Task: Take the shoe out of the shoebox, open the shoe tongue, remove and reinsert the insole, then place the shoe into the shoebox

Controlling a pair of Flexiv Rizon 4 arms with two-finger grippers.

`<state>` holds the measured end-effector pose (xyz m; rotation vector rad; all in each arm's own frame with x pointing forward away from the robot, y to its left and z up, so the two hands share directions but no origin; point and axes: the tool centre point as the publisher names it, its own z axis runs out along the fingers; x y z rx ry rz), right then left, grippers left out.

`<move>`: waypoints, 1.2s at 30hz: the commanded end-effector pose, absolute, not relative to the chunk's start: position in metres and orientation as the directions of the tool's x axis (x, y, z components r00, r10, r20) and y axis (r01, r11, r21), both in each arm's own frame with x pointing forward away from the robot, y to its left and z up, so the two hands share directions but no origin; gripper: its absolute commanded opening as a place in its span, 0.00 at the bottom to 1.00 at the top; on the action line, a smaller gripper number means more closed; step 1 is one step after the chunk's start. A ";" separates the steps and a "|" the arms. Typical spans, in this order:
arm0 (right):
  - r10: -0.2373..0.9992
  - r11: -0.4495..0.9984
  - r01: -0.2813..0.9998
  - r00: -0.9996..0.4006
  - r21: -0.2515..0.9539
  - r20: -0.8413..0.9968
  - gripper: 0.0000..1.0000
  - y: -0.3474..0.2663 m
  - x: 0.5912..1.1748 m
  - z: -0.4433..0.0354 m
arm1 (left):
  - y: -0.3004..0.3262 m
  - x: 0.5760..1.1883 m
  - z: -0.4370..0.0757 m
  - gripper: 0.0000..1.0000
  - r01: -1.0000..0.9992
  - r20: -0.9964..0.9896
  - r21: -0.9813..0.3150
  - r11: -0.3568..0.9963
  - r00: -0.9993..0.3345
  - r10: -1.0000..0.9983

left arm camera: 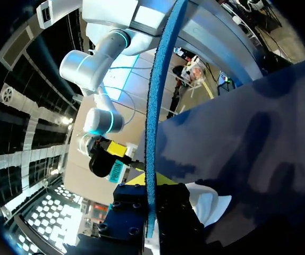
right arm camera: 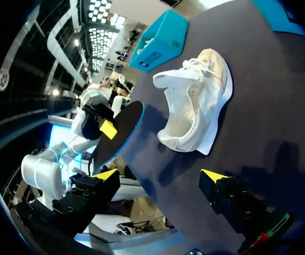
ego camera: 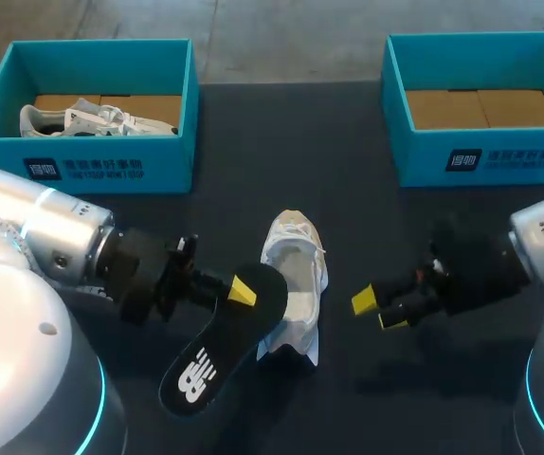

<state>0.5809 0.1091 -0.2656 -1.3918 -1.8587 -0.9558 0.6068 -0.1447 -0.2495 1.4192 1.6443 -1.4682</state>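
A dark table (ego camera: 348,171) seen from above, with our two arms coming in from the near corners. In the middle lies a white shoe (ego camera: 296,275), out of both boxes, toe pointing away from us and heel towards us. It seems to rest on its sole with the opening facing up, though the angle makes this hard to confirm.

Our left gripper (ego camera: 244,294) is just beside the shoe's heel and pinches a black insole (ego camera: 217,351) between its fingers. One yellow tip lies on the insole's upper face; the other is hidden beneath it. The insole slants towards our near-left side and carries a white mark near its free end. From above, its gripped end overlaps the heel of the shoe. In the left wrist view the insole (left arm camera: 153,122) shows edge-on as a thin blue strip rising from the gripper (left arm camera: 148,212).

Our right gripper (ego camera: 377,310) hovers on the other side of the shoe, apart from it, its fingers spread with nothing between them. Its wrist view shows the shoe (right arm camera: 195,103) ahead of the gripper (right arm camera: 159,175), and the insole (right arm camera: 118,135) beyond.

At the far left stands a teal left shoebox (ego camera: 111,161) holding a second shoe (ego camera: 97,118). At the far right a teal right shoebox (ego camera: 485,156) shows its brown cardboard floor
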 end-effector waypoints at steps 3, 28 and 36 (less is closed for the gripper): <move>0.520 0.245 0.947 -0.307 0.205 0.797 1.00 0.126 0.584 -0.281 | -0.148 0.611 -0.264 0.00 0.900 -0.868 -0.404 -0.162 -0.322 0.377; 0.572 0.394 0.884 -0.451 0.253 0.685 1.00 0.124 0.583 -0.302 | -0.178 0.619 -0.293 0.00 0.866 -0.825 -0.477 -0.152 -0.381 0.417; 0.588 0.422 0.871 -0.474 0.251 0.656 1.00 0.125 0.582 -0.308 | -0.183 0.619 -0.298 0.00 0.847 -0.809 -0.511 -0.149 -0.414 0.418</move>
